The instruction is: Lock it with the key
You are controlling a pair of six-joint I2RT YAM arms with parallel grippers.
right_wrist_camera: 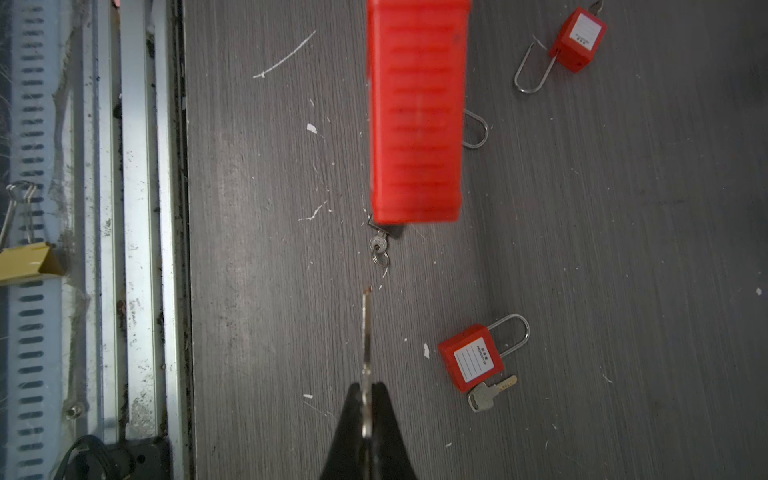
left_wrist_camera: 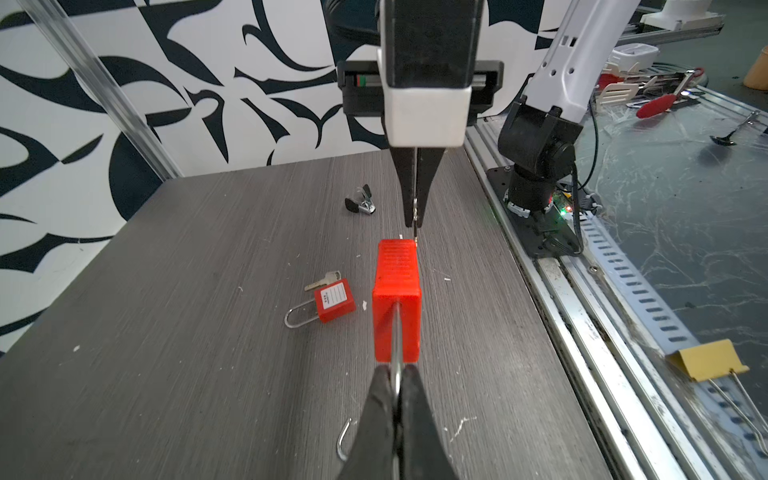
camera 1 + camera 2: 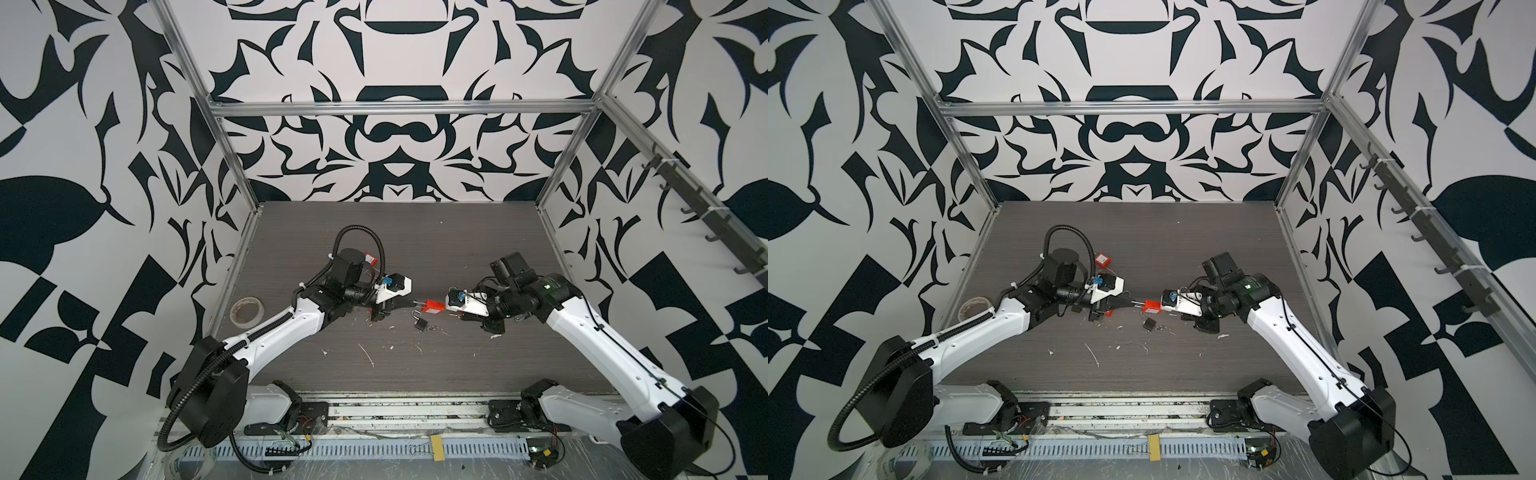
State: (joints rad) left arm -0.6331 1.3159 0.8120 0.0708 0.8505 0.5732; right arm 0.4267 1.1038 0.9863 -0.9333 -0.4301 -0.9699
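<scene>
The left fingers (image 2: 384,399) are clenched on the shackle (image 2: 397,332) of the red padlock (image 2: 397,299), holding it above the worktop (image 2: 166,332). The right fingers (image 2: 405,183) grasp the key (image 1: 366,332), its tip just short of the padlock's base.

2 top views: high above the near edge of the table (image 3: 457,232), angled down, framing nearly equal. Left wrist looks low across the table, right wrist nearly straight down. Both catch the held padlock (image 2: 397,299) (image 1: 415,112) close up.

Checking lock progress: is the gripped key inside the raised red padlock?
Out: the key ends short of the raised red padlock, tabletop showing between them.
</scene>
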